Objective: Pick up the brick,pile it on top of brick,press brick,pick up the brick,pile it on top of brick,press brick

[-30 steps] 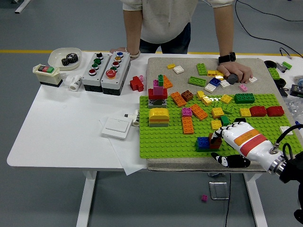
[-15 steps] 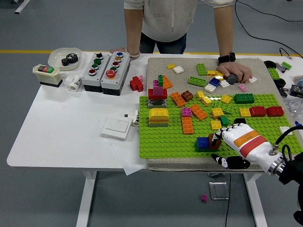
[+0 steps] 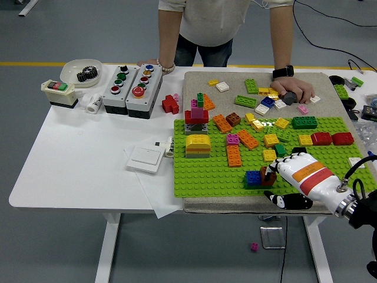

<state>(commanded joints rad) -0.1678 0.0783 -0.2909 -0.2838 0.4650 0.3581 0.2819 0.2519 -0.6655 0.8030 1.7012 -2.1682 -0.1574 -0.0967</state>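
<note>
My right hand (image 3: 275,177) reaches in from the lower right over the green baseplate (image 3: 206,174). Its fingers (image 3: 272,169) are curled down around a dark red-brown brick (image 3: 268,177) near the plate's front edge, and the thumb (image 3: 287,201) lies lower, over the mat's edge. The brown brick stands right beside a blue brick (image 3: 253,177), touching it. A dark green brick shows beneath it. Orange bricks (image 3: 234,155), a yellow stack (image 3: 197,145) and a red-and-pink stack (image 3: 196,115) stand further left on the plate.
A person stands at the far side, one hand (image 3: 293,92) resting on a dark object among loose bricks on the beige mat (image 3: 194,79), the other hand (image 3: 154,63) on the table's edge. Button boxes (image 3: 132,88), a white switch (image 3: 145,158) and a bowl (image 3: 79,72) lie to the left.
My right hand has stayed on the brown brick with hardly any shift. The person's body has moved slightly.
</note>
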